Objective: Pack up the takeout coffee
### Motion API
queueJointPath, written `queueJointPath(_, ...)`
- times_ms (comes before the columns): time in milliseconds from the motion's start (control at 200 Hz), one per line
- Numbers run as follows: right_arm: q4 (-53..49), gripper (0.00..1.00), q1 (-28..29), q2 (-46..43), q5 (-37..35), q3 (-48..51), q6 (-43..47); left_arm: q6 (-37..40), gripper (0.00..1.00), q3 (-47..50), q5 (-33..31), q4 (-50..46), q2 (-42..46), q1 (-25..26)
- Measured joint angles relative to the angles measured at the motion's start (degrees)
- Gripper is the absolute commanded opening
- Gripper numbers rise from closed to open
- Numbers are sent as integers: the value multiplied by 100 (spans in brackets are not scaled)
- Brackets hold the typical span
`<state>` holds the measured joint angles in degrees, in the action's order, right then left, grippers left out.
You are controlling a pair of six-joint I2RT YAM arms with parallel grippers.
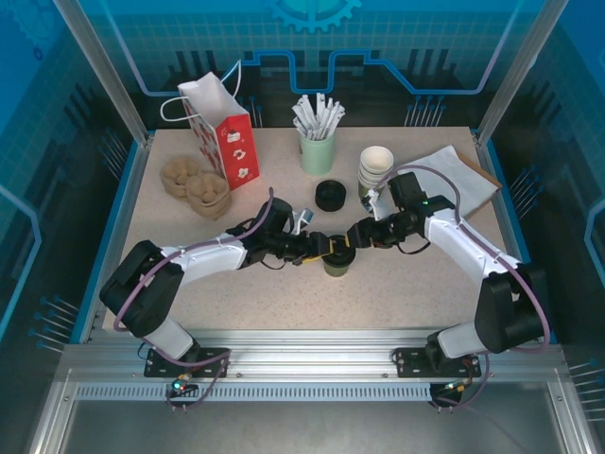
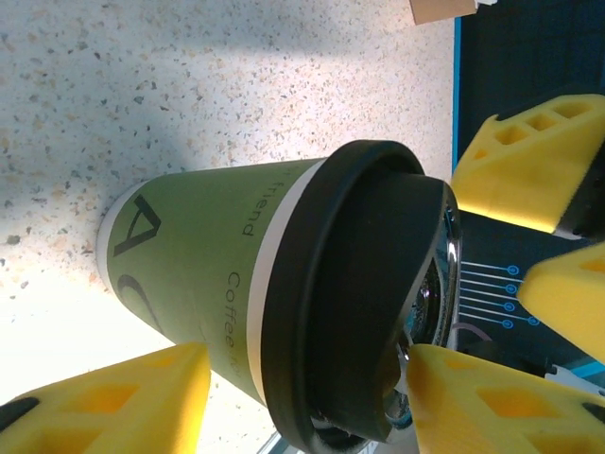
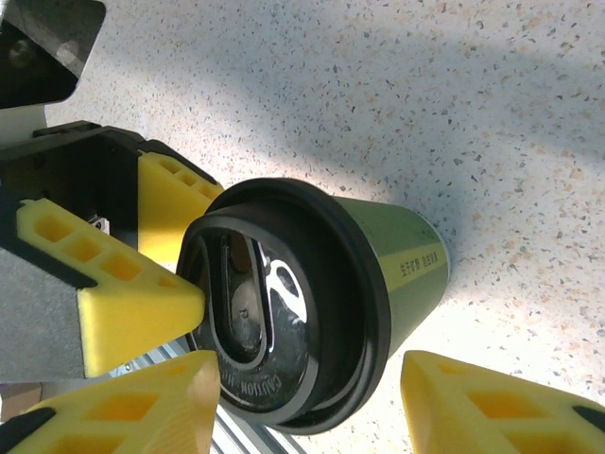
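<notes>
While takeout coffee stands upright mid-table, lid on, speckled beige tabletop shows bright glare patch beside it. Blue edging along sides, aluminium rail at near edge, blue circuit-pattern walls behind. Straddling coffee, left gripper has fingers close against it: clamped or loose, cannot tell. Opposite, right gripper released, one finger clear of coffee.
</notes>
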<state>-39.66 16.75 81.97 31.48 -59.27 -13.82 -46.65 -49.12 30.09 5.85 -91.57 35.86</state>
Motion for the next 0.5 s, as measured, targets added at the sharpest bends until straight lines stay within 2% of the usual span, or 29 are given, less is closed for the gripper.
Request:
queueJointPath(115,-111,69,0,-127,-70,-81,33,210,68,-146,-129,-313,55,-2)
queueJointPath(335,-201,77,90,-566,-522,-485,155,697,72,-284,-509,-999,708,-205)
queueJointPath(500,-116,81,883,-1040,-1419,-776,442,1233,74,-345,-1202,-1628,1611,-758)
